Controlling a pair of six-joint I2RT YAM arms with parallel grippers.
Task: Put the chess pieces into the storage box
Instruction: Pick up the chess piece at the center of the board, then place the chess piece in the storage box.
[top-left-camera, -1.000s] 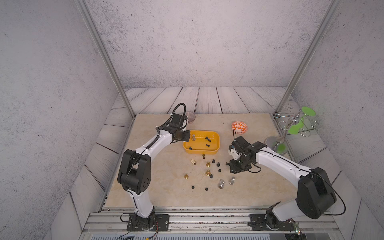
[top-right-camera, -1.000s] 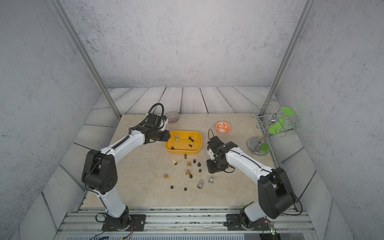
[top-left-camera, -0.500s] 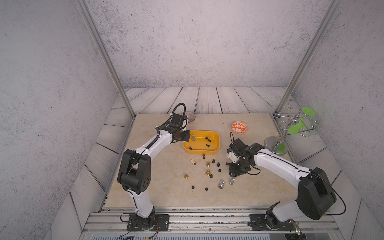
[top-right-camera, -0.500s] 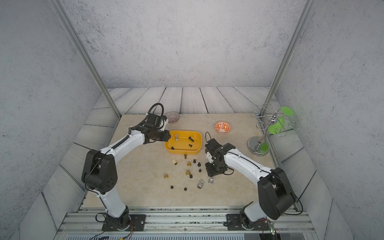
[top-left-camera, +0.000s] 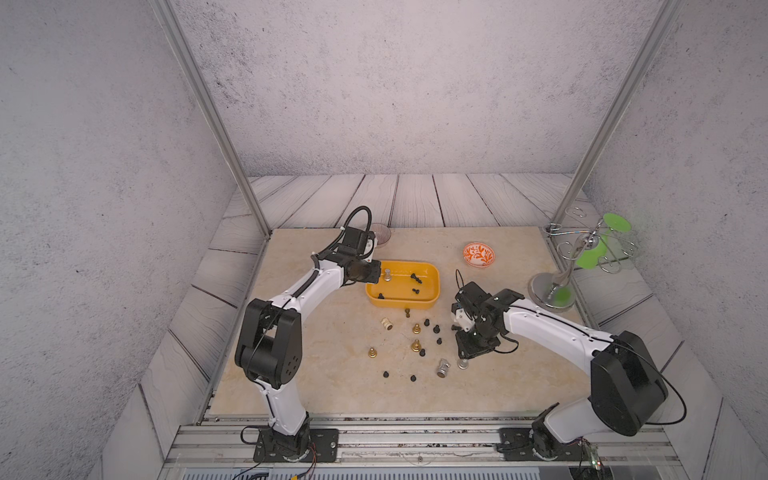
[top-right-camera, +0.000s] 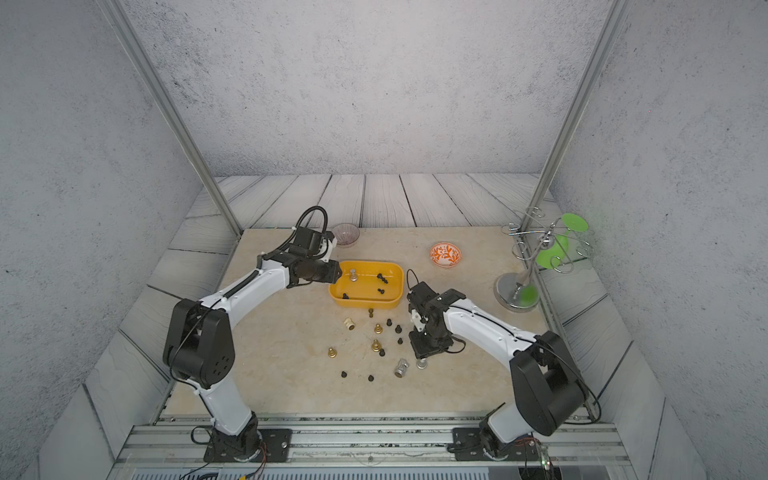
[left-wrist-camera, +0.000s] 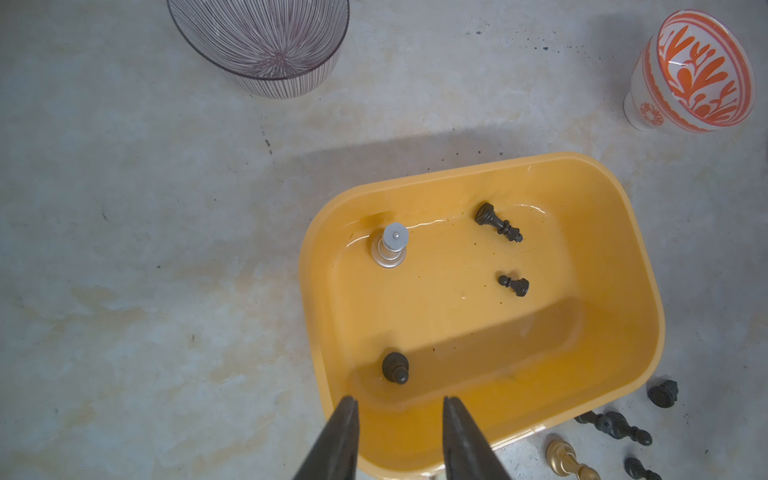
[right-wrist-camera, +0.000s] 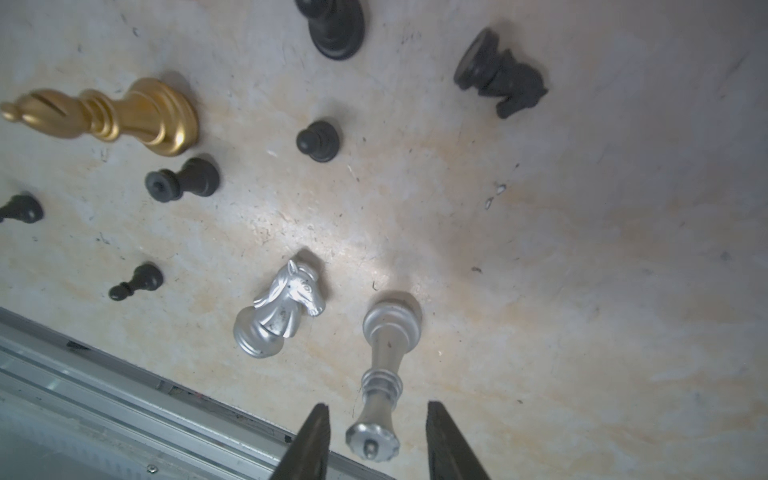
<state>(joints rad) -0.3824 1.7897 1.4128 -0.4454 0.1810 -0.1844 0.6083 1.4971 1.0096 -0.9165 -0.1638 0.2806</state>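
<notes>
The yellow-orange storage box (top-left-camera: 428, 305) holds a standing silver piece (left-wrist-camera: 390, 245) and three small black pieces (left-wrist-camera: 496, 222). My left gripper (left-wrist-camera: 399, 401) hovers open over the box's left end, with nothing between its fingers. In front of the box, loose chess pieces lie scattered: gold ones (top-left-camera: 415, 345), black ones (top-left-camera: 436, 329), a cream one (top-left-camera: 387, 324) and a toppled silver knight (right-wrist-camera: 282, 307). My right gripper (right-wrist-camera: 378, 405) is open and straddles the head of an upright silver piece (right-wrist-camera: 380, 374), with a gap on each side; the same piece (top-left-camera: 462, 364) shows in a top view.
An orange-and-white bowl (top-left-camera: 478, 254) stands behind the box to the right. A ribbed glass bowl (top-left-camera: 381, 235) sits behind my left wrist. A metal stand with green discs (top-left-camera: 582, 253) occupies the right edge. The front rail (right-wrist-camera: 83, 395) runs near the silver pieces.
My right arm has moved slightly toward the table's front and now sits over the upright silver piece. The left arm has not moved.
</notes>
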